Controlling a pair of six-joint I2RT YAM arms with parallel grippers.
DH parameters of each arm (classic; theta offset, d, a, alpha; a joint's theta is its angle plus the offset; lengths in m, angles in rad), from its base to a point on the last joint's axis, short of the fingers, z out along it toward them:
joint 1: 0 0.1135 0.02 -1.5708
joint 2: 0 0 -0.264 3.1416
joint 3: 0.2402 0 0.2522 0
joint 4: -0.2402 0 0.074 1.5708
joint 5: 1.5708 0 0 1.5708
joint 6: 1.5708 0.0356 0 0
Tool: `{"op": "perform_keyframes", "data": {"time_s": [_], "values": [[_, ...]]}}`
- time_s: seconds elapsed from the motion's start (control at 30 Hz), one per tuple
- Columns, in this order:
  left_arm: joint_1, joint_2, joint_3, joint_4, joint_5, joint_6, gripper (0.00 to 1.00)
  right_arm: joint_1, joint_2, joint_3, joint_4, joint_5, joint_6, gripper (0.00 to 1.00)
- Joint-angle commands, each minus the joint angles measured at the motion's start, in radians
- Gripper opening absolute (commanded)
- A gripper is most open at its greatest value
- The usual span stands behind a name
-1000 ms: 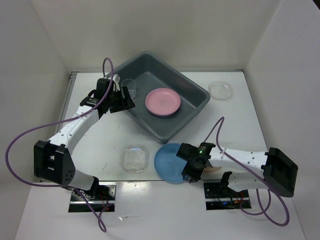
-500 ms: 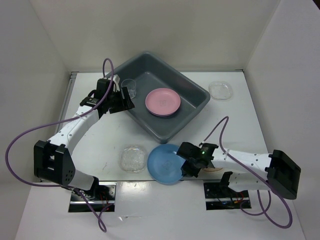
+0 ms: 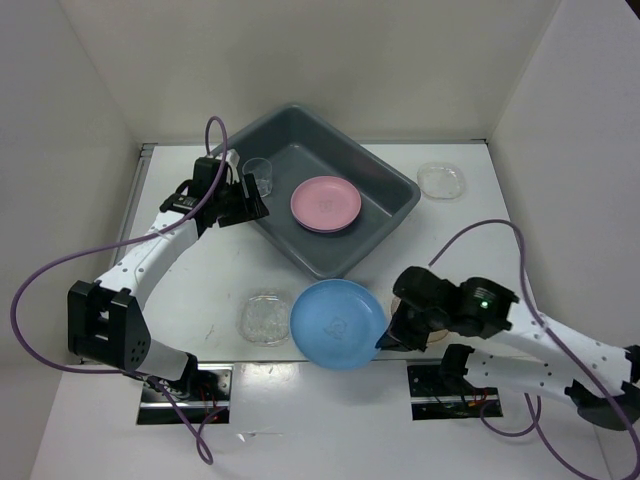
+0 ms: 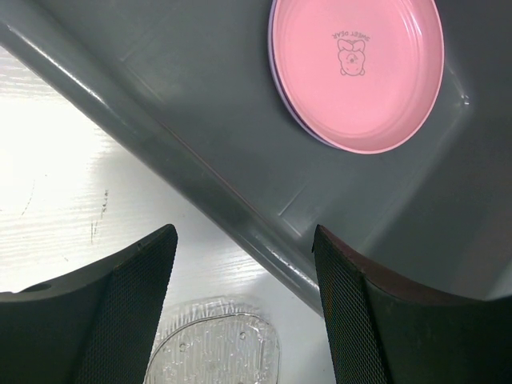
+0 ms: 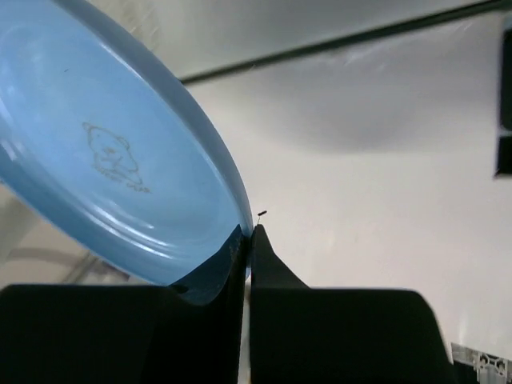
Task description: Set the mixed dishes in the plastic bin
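Note:
My right gripper (image 3: pixel 388 340) is shut on the rim of the blue plate (image 3: pixel 337 323) and holds it lifted above the table; the plate fills the upper left of the right wrist view (image 5: pixel 112 152), pinched at my gripper (image 5: pixel 249 234). The dark grey bin (image 3: pixel 385 195) holds the pink plate (image 3: pixel 325 203), stacked on a lavender one (image 4: pixel 282 96). My left gripper (image 3: pixel 245 198) is open and empty over the bin's left rim (image 4: pixel 240 216). A small clear cup (image 3: pixel 258 171) stands at that rim. A clear square dish (image 3: pixel 267 317) lies front left, a clear round dish (image 3: pixel 441 180) back right.
The tan dish (image 3: pixel 428 339) lies mostly hidden under my right arm. White walls close in the table on three sides. Purple cables loop off both arms. The clear square dish shows between my left fingers (image 4: pixel 212 352).
My right gripper has lifted the blue plate off the table and tilted it, shifting it left. The right arm has swung up and outward. The left arm has not moved.

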State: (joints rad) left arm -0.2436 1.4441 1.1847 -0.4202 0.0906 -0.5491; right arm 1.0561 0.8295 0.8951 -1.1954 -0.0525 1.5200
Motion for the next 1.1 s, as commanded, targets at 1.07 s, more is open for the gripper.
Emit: {"op": "perform_keyframes", "data": {"time_s": [1.07], "values": [[0.017,-0.131,0.109,-0.069,-0.177,0.080,0.78,-0.547,0.831,0.804,0.402,0.336,-0.736,0.00]]}}
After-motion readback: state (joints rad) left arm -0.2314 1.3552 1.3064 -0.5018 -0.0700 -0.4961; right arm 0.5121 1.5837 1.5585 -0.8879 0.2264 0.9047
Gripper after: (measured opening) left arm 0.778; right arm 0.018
